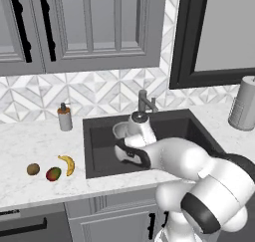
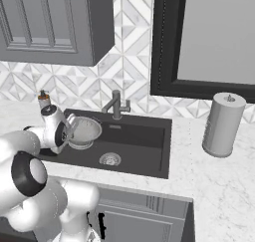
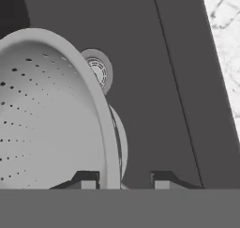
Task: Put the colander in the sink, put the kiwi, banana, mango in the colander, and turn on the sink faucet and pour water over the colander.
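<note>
On the counter at the far left lay the kiwi, then the mango and the banana, close together in a row and well apart from the sink; all three looked untouched. To their right, over the left part of the basin, the colander hung tilted, its rim caught by the gripper. As thin perforated metal it was probably light and stiff, and smooth enough to slip or swing in a pinch, so the rim edge looked the sensible place to hold it, since the bowl was far too wide to span. In the hand view one fingertip sat inside the bowl and the other outside, the jaws standing well apart with the rim wall between them, and the drain showed beyond the rim. The arm reached forward and down from the base, elbow bent, wrist bent toward the basin beside the colander. The sink faucet stood behind the basin, apart from the colander, and I judged the colander was not yet resting on the sink floor
</note>
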